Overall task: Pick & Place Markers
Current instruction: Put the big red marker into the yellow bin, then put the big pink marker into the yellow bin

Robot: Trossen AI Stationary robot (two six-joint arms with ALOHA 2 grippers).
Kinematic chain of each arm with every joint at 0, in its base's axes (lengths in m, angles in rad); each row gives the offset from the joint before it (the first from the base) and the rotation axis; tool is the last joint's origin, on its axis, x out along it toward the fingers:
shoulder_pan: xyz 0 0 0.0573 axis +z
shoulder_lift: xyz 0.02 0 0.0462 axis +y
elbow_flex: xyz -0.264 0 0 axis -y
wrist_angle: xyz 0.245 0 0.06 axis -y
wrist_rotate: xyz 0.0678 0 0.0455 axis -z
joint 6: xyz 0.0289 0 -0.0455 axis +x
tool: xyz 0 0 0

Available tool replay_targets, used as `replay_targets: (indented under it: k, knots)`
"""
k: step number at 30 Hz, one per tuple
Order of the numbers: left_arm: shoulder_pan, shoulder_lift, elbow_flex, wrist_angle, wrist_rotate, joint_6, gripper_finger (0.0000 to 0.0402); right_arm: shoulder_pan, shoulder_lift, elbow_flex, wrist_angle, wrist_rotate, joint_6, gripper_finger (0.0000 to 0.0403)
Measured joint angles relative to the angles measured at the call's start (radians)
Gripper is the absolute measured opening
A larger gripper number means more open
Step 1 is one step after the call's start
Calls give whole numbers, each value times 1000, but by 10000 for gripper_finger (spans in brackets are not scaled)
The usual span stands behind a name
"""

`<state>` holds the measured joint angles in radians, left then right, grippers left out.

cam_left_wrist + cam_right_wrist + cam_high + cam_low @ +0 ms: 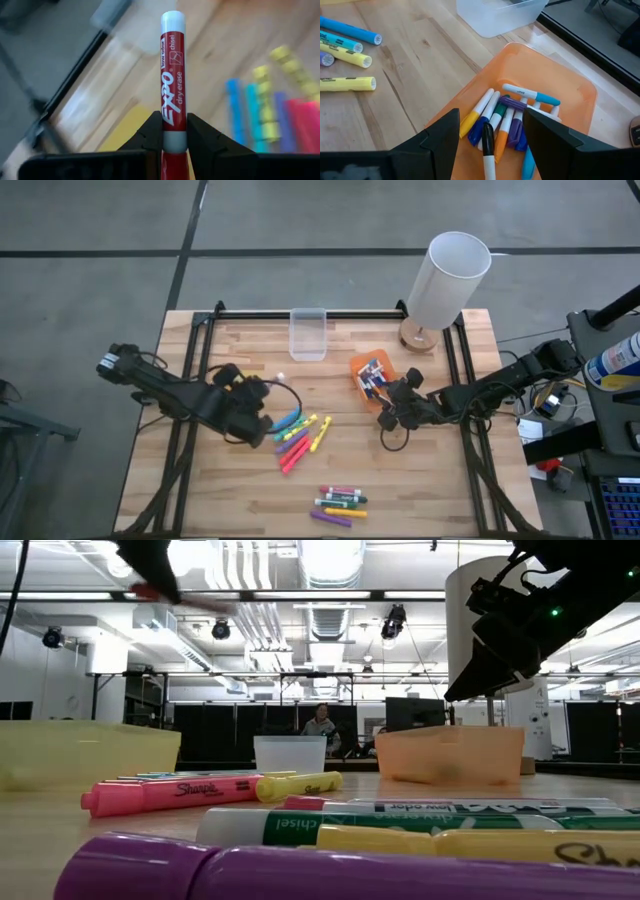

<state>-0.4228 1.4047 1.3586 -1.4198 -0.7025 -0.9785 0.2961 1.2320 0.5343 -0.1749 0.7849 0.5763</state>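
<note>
My left gripper (pixel 262 392) (pixel 174 131) is shut on a red Expo dry-erase marker (pixel 173 75), held high above the table's left middle; it shows at the top left of the low view (pixel 168 592). My right gripper (pixel 390 398) (pixel 491 119) is open above the near edge of the orange bin (pixel 372 377) (pixel 555 85), which holds several white-barrelled markers (pixel 506 117). A black-capped marker (pixel 488 146) lies between the open fingers; whether they touch it, I cannot tell. Highlighters (pixel 300 435) and more markers (pixel 340 505) lie loose on the table. My left gripper pinches the red marker between its two fingers at the pale band (pixel 174 142) below the printed label. The marker runs across the fingers and sticks out on both sides of their tips, white end (pixel 173 20) foremost. It is lifted clear of the table.
A clear bin (pixel 308 332) stands at the far middle, and a white lamp (pixel 445 280) on a wooden foot at the far right. A yellow bin (pixel 80 752) (pixel 125 127) sits under my left arm. Black rails run along the table's left, right and far sides.
</note>
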Motion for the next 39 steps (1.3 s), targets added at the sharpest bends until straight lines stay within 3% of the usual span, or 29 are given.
replay_targets:
  k: [4,11,19,23,29,39]
  knots:
    - [0,-16,-90,-91,0,-111,60,0,0,0,0,0,0,210]
    - [0,-88,-316,-67,86,-276,60,0,0,0,0,-1,0,210]
    - [2,-187,-594,255,238,-314,60,0,0,0,2,-2,0,210]
    - [8,-219,-687,331,309,-338,60,0,0,0,2,-2,0,210]
    - [9,-249,-719,338,333,-374,67,0,0,0,2,-3,0,210]
    - [10,-251,-611,299,228,-335,121,0,0,0,2,-3,0,210]
